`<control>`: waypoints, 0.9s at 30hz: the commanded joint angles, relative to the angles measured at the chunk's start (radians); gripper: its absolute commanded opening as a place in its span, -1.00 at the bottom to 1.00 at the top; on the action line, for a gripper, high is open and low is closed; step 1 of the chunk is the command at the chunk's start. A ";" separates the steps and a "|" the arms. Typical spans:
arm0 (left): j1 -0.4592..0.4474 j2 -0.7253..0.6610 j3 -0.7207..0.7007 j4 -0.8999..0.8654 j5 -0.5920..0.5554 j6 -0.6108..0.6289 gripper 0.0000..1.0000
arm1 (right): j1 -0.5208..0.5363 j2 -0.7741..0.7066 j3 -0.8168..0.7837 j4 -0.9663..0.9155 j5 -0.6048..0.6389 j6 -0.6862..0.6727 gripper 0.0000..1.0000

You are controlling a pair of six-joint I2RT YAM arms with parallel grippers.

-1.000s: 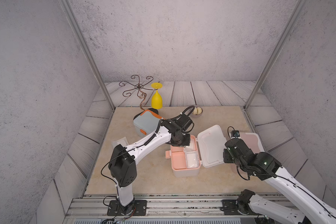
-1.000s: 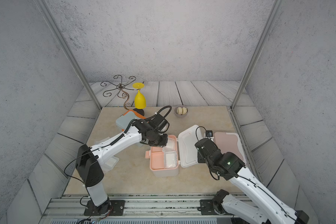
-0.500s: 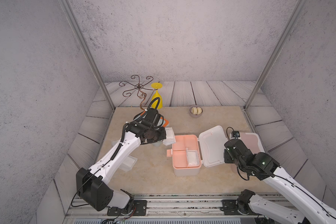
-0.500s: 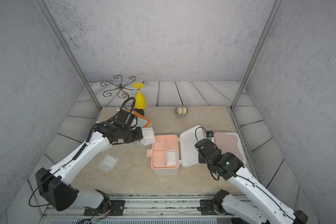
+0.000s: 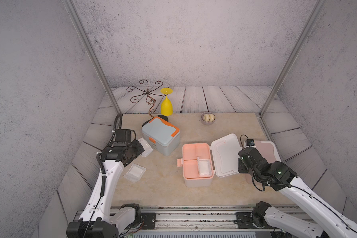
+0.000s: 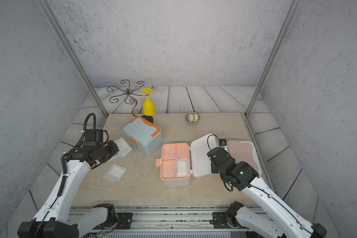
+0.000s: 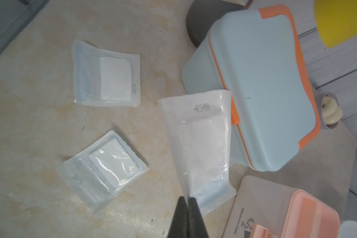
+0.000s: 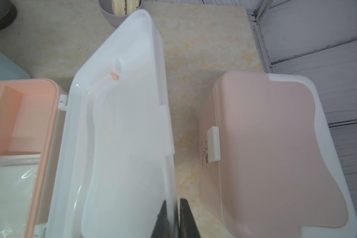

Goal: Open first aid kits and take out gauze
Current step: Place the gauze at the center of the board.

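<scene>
Currently in the left fingers: closed on the clear border of one gauze packet, which hangs from them above the surface. The flat border probably gives a firmer pinch than the soft padded middle.
Where that packet is: near the left edge of the surface, just beside the grey-blue kit, over the spot where gauze is being gathered.
Below, the laid-out packets: two lie flat near the left edge, apart from each other, the second one nearer the arm's base. This looks like a drop pile kept away from the boxes.
At the right fingers: clamped on the free rim of the white lid, one inside it and one outside. The grip seems meant to keep the lid swung back so the tray is open to the other arm.
Around them, the white-and-peach kit: open, mid-surface toward the near edge, with its lid folded out to the right.
Inside, the last packet: it lies in the near right compartment; the other compartments look empty.
Beside the lid, the pink kit: shut, latch down, by the right edge.
Grey-blue kit: shut, toward the far left corner.
Progress, as a judgement: one kit of three is open and two are unopened.
</scene>
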 commanded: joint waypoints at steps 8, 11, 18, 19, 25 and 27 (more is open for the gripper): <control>0.103 0.323 0.073 0.130 -0.010 -0.008 -1.00 | -0.005 -0.005 0.011 0.077 -0.028 0.014 -0.92; 0.121 0.431 0.138 0.081 -0.022 0.009 -1.00 | -0.005 -0.005 0.013 0.078 -0.030 0.009 -0.92; 0.157 0.559 0.153 0.102 0.011 0.019 -0.59 | -0.012 -0.001 -0.004 0.090 -0.045 0.004 -0.92; 0.158 0.567 0.162 0.092 0.013 0.023 -0.49 | -0.015 -0.001 -0.008 0.089 -0.046 0.004 -0.92; 0.149 0.512 0.160 0.059 0.022 0.047 0.18 | -0.030 -0.009 -0.025 0.089 -0.056 0.001 -0.92; 0.131 0.460 0.158 0.033 0.019 0.060 0.24 | -0.033 -0.009 -0.029 0.090 -0.063 0.002 -0.92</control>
